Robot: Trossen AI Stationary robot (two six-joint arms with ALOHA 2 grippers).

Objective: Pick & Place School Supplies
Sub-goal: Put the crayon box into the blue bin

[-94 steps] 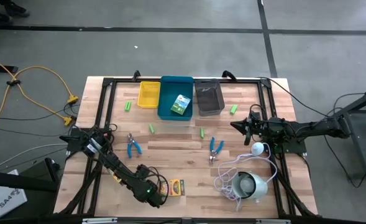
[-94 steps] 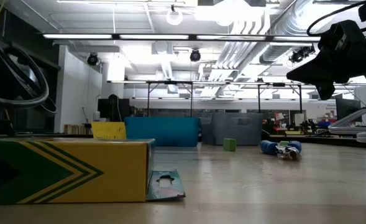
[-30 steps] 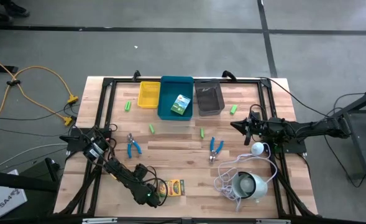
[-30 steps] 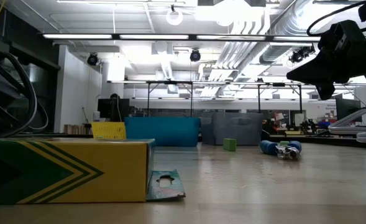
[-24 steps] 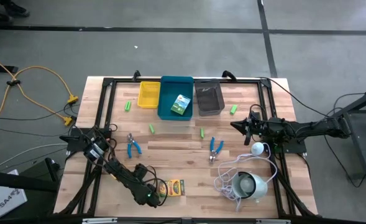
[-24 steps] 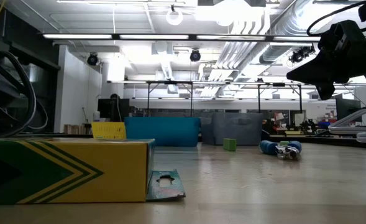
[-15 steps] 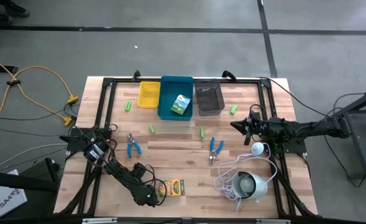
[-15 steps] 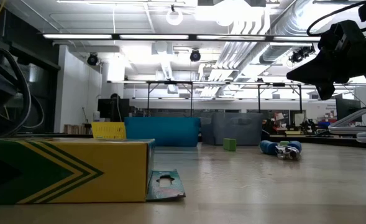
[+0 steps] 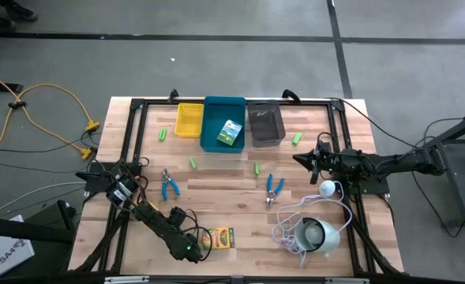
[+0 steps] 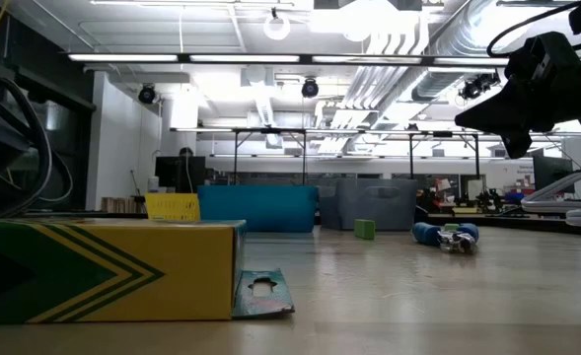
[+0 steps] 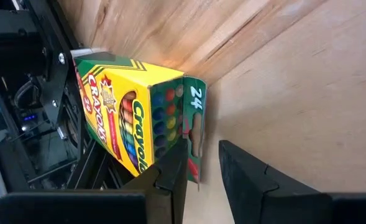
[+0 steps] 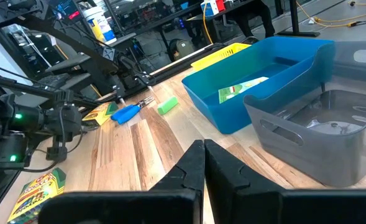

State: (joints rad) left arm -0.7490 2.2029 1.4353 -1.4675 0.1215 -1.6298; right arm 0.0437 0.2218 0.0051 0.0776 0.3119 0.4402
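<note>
Yellow-green printed cardboard crayon box (image 11: 128, 121) lies near the bench's left frame rail, left gripper (image 11: 201, 171) narrowly open straddling only its loose end flap, so closing there likely tears or slips; right gripper (image 12: 204, 163) idle, closed, at right edge.

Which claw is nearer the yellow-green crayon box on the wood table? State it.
Left. The left claw is right at the yellow-green crayon box; the right claw waits far across by the grey bin.
</note>
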